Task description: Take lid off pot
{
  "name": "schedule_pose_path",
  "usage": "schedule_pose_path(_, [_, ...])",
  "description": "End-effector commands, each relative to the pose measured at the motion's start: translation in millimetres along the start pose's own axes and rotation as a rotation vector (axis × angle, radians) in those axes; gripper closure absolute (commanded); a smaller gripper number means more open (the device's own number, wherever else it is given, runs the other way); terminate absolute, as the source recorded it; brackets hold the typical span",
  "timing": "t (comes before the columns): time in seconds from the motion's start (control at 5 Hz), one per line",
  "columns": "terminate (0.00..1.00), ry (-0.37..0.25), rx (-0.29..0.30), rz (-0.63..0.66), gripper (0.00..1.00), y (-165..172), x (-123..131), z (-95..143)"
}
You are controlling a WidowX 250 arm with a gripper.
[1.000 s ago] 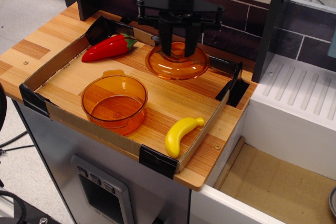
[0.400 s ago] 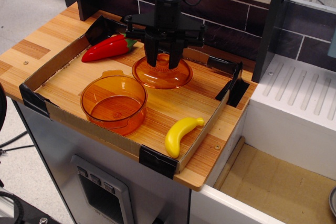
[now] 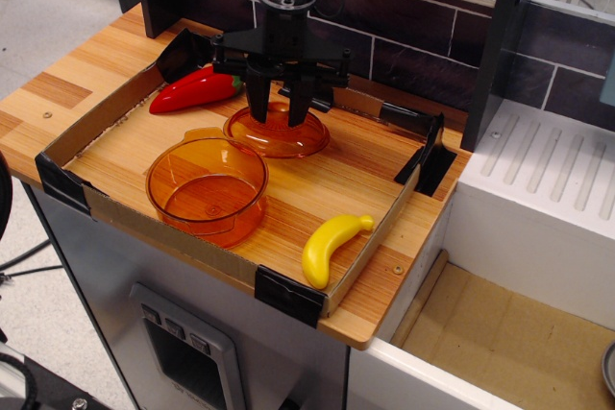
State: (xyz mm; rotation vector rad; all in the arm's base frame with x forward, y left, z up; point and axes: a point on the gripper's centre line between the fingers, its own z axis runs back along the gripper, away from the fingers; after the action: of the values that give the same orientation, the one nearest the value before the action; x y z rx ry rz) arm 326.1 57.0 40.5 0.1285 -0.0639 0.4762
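While gripper [image 3: 279,106] clamps lid [image 3: 277,132], pot [image 3: 207,184] adjacent, pepper [image 3: 194,89] behind, banana [image 3: 332,247] apart.

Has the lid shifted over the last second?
Yes. The lid, held by the tool, moved left, away from the black corner bracket and toward the pot.

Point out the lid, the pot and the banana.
lid [image 3: 279,136]: main camera view, on its translucent dome.
pot [image 3: 207,184]: main camera view, on its inner floor.
banana [image 3: 332,245]: main camera view, on its middle.
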Motion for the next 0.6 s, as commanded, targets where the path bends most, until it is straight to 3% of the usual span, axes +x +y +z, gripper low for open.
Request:
schedule_pose_path(0.0, [0.00,0.004,0.008,0.013,0.00,3,6,4])
schedule_pose_path(0.4, [0.00,0.036,-0.033,0.023,0.00,-6,9,26])
